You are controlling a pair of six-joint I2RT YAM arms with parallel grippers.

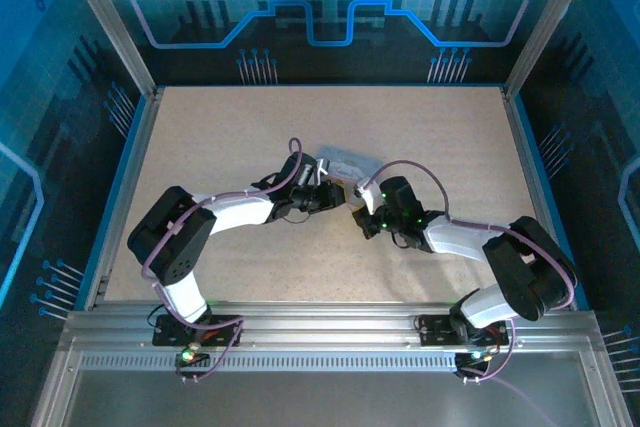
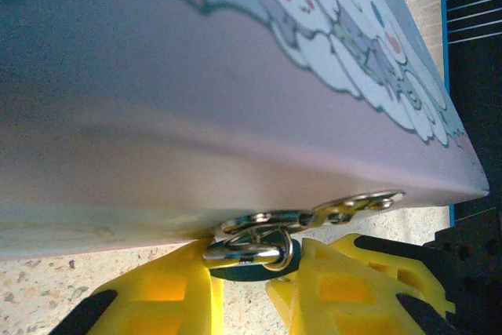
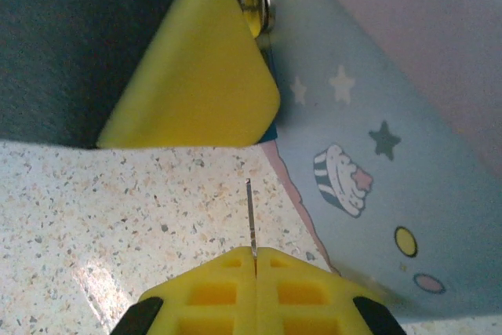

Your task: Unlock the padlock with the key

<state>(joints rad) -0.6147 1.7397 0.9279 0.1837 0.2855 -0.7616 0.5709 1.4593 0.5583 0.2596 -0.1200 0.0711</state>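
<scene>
The padlock (image 2: pixel 250 271) is a small dark bluish body with a silver shackle hooked through the hasp (image 2: pixel 345 208) of the printed tin (image 2: pixel 235 76). My left gripper (image 2: pixel 246 286) is shut on its body, one yellow finger on each side. In the right wrist view a silvery part of the padlock (image 3: pixel 259 1) peeks past the left gripper's yellow finger (image 3: pixel 196 68). The key (image 3: pixel 250 217) is a thin metal sliver standing out of my right gripper (image 3: pixel 255 263), which is shut on it. Its tip points toward the padlock, a short gap away. The two grippers (image 1: pixel 335 197) (image 1: pixel 362 215) face each other mid-table.
The tin (image 1: pixel 347 161) lies flat just behind both grippers, its cartoon-printed lid (image 3: pixel 376 131) close along the right side of the key. Speckled tabletop (image 3: pixel 141 209) lies under the key. Blue walls and metal frame posts (image 1: pixel 110 27) ring the table.
</scene>
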